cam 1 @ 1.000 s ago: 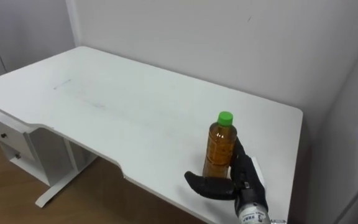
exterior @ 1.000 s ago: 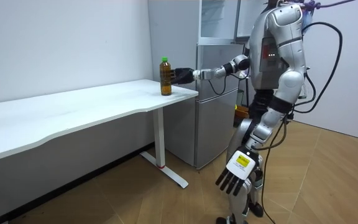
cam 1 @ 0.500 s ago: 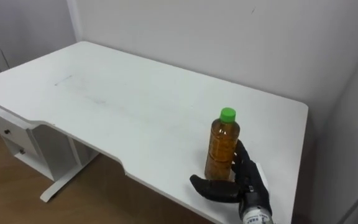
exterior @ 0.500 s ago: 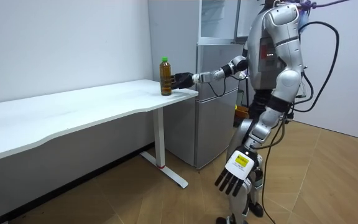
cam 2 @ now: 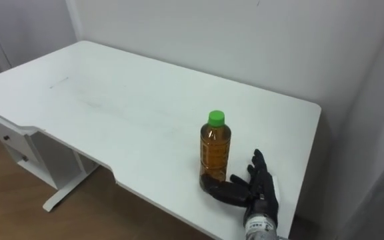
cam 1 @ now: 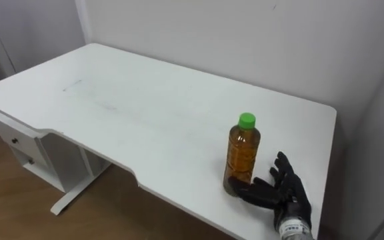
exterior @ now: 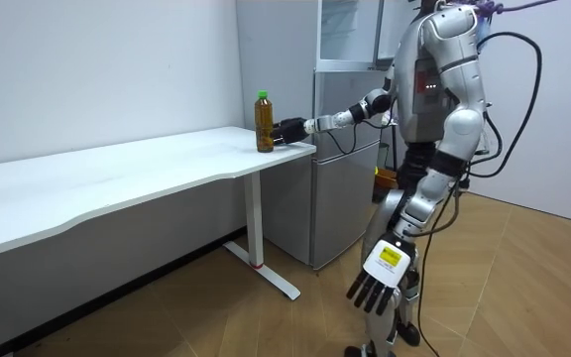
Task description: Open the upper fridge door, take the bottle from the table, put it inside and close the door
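The bottle stands upright near the bench corner, not yet grasped: the right hand lies beside it, fingers spread apart, thumb at its base, so lifting and the fridge lie ahead.

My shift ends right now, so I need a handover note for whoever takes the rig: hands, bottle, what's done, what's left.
Right hand: open, beside the bottle's base, thumb toward it, no grasp yet.
Left hand: open, hanging at the robot's side.
Bottle: upright near the front edge of the table, toward its right end.
Fridge: stands next to that table end.
Done: reach to the bottle.
Left: grasp, lift, carry, place in the upper fridge.
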